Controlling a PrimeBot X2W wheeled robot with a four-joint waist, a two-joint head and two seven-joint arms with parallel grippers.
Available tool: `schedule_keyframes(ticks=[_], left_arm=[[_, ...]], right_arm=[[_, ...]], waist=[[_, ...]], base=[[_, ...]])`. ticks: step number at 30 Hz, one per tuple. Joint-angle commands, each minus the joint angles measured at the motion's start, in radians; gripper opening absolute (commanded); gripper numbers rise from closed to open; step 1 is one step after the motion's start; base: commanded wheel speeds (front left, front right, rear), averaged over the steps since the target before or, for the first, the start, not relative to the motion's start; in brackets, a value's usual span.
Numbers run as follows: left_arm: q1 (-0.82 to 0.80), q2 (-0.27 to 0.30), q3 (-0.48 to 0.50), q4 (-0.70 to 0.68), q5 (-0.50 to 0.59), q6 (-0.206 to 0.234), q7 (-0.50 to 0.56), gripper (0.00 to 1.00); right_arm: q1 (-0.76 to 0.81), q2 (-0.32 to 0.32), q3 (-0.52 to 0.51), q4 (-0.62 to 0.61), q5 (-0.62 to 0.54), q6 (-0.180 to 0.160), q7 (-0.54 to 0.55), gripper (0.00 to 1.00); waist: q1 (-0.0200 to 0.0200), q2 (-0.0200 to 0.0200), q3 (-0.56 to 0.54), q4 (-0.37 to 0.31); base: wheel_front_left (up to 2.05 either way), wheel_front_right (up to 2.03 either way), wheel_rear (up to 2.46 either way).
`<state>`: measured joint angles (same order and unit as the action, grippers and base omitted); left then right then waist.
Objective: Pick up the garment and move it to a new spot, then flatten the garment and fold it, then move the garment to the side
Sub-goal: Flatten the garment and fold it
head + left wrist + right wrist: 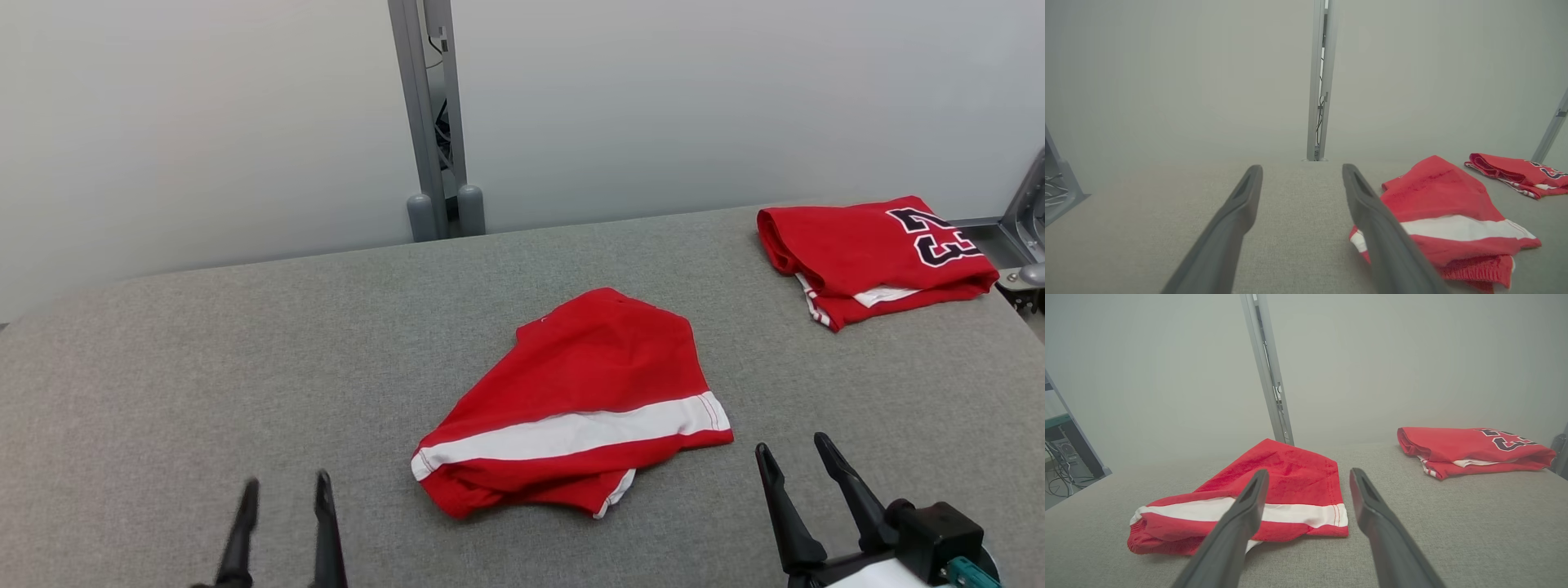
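**Both hands released over the grey table [204, 367], with the red garment [584, 400] lying between them.**

You see the garment, red with a white band, crumpled at mid-table and touching neither hand. Your left hand [286, 480] sits near left, blurred in the head view and seemingly clear of the cloth, fingers spread and empty. Your right hand [791, 443], likewise spread and empty, stands just beside the garment's near right corner. A folded jersey [869, 253] lies well apart at far right, and a grey post [429, 122] rises behind.

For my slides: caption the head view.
Open left pincer and right pincer face a crumpled red white-striped fabric garment; folded red numbered jersey beyond.
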<state>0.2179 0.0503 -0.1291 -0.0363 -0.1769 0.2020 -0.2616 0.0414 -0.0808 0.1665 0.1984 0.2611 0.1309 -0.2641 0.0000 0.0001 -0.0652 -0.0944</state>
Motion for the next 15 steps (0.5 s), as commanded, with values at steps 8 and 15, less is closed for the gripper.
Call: schedule_keyframes(ticks=[8, 15], left_arm=[[0.004, 0.003, -0.017, 0.127, -0.066, 0.001, -0.004, 1.00], [-0.009, 0.003, -0.023, 0.128, -0.049, 0.006, -0.004, 1.00]], right_arm=[[0.027, -0.021, -0.005, -0.001, -0.011, 0.000, 0.000, 1.00], [0.031, -0.021, -0.010, -0.009, -0.017, 0.000, 0.000, 1.00]], waist=[[0.0000, -0.0001, -0.002, -0.001], [0.0000, -0.0001, -0.002, -0.002]], base=[[0.00, 0.00, 0.00], [0.00, 0.00, 0.00]])
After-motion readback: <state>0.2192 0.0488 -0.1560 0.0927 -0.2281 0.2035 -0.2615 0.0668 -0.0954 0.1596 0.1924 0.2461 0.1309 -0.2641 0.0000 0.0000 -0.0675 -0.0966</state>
